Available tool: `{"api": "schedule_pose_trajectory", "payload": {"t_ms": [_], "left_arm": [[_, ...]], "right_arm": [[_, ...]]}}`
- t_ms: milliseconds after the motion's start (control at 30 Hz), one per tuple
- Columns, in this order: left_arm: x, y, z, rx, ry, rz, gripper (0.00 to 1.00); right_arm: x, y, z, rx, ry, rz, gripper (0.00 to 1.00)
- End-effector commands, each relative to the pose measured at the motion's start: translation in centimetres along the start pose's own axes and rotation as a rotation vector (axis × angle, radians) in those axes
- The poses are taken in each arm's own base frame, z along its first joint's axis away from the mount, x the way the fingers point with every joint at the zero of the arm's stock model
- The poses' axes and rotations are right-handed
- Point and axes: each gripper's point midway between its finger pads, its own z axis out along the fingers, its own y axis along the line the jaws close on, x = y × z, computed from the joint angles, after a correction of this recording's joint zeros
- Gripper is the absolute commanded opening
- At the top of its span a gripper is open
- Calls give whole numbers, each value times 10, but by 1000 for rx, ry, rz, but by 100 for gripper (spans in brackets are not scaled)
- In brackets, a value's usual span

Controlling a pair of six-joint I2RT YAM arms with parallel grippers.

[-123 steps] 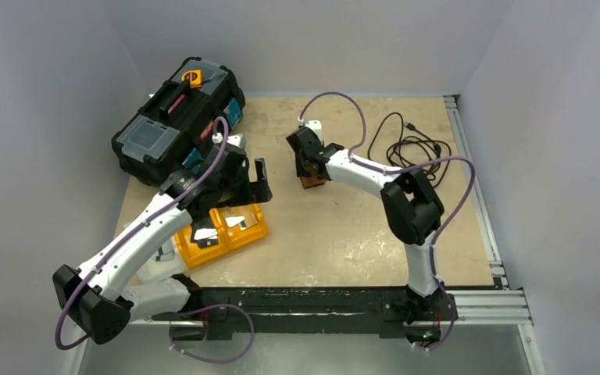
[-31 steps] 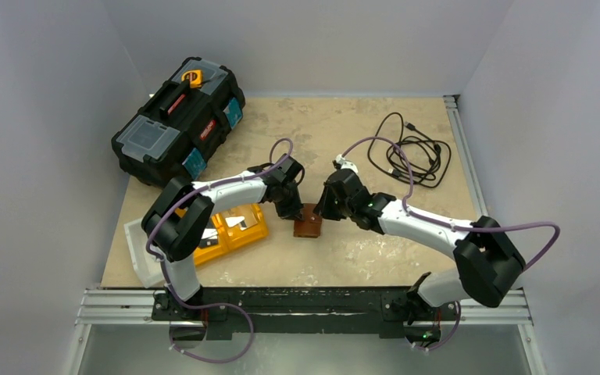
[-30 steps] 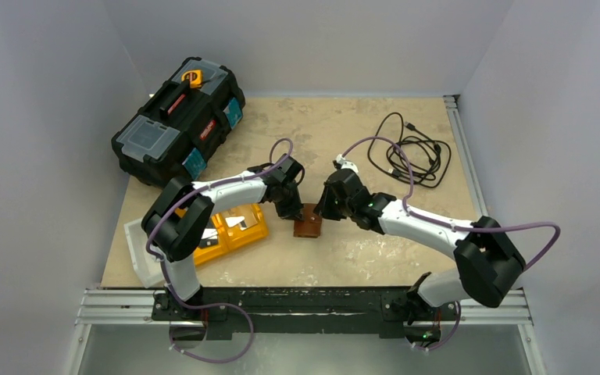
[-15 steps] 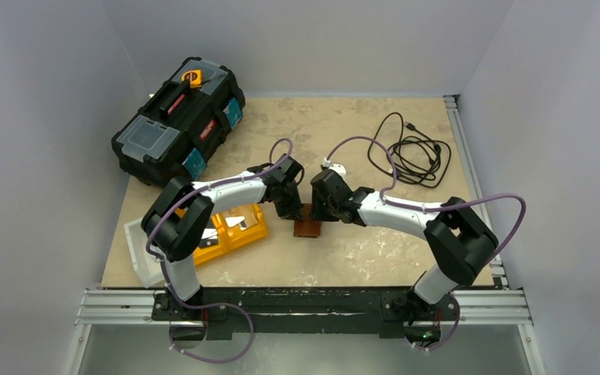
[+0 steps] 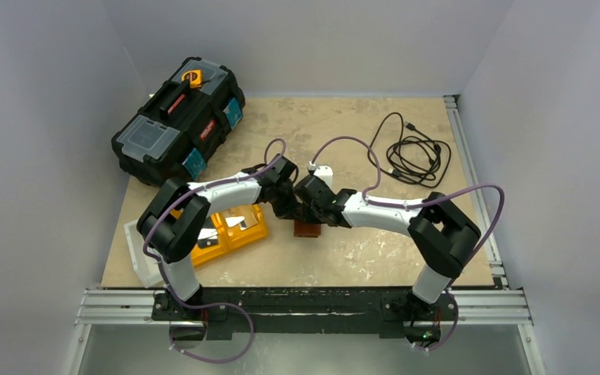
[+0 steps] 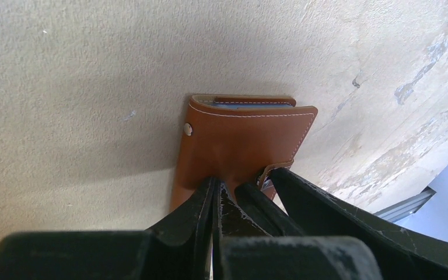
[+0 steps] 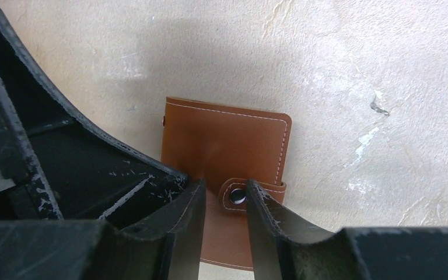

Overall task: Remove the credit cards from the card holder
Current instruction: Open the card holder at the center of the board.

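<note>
the card holder (image 5: 306,228) lay flat on the table (image 5: 375,254), about in the middle, just to the right of the orange tray (image 5: 233,231). it was folded, brown leather side up, and from the left wrist view (image 6: 242,140) a thin strip of pale blue showed along its far edge. its snap tab (image 7: 237,196) was wrapped over one edge and looked fastened down.

both arms reached in and met over it. the left gripper (image 6: 216,188) had its two fingers pressed tight together with nothing between them, and the tips sat down on the leather cover near its closer edge (image 5: 291,211). the right gripper (image 7: 226,188) came in from the other side (image 5: 311,214) with its fingers spread a little, one on each side of the tab's metal snap. i could see a gap between the left finger and the snap, so it was not pinching anything that i could make out. whether the tips touched the leather i couldn't tell.

further off, a black toolbox (image 5: 178,117) stood at the far left corner, and a coil of black cable (image 5: 412,148) lay at the far right.
</note>
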Motion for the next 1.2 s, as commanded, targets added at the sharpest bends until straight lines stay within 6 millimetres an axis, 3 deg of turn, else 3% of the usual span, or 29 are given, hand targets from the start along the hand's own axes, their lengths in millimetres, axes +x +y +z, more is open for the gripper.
{"api": "schedule_pose_trajectory", "payload": {"t_ms": [0, 333, 433, 867, 1167], "left_arm": [[-3, 7, -3, -19, -14, -12, 0], [-2, 11, 2, -68, 4, -50, 0], [-4, 16, 1, -106, 0, -54, 0], [-6, 39, 0, -254, -14, -36, 0], [-9, 25, -6, -201, -31, 7, 0]], "right_arm": [[3, -14, 3, 95, -9, -27, 31], [26, -27, 10, 130, 41, -58, 10], [32, -23, 10, 96, 63, -53, 0], [-9, 4, -20, -168, 14, 74, 0], [-39, -9, -45, -246, -36, 176, 0]]}}
